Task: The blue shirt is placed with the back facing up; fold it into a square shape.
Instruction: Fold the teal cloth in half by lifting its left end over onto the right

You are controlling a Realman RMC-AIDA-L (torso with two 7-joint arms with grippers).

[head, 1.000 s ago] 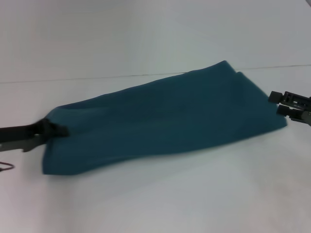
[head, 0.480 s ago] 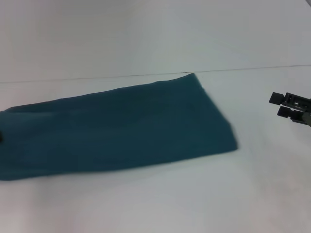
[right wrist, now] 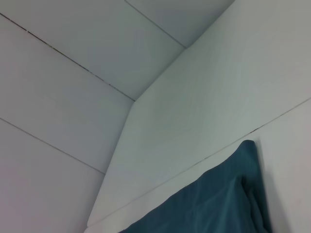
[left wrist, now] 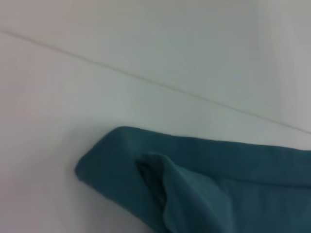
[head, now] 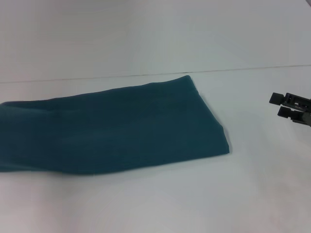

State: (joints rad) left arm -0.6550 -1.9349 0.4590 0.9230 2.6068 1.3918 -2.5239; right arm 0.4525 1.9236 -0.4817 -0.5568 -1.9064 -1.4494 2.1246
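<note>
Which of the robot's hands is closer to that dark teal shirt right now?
Probably left: it's out of the head view, but its wrist camera sees the dark teal-blue knit shirt close. The right hand sits apart.

Bright, even, diffuse light w/ faint shadows; all views soft, left wrist view blurriest.

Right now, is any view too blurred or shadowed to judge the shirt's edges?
Head view: the blue shirt is fairly crisp along its right edge, softer where it runs off the frame's left side; lighting is even, with only a faint shadow beneath. The right hand reads sharp. Left wrist view: soft focus, though the folded corner still shows. Right wrist view: soft fabric, no glare.
</note>
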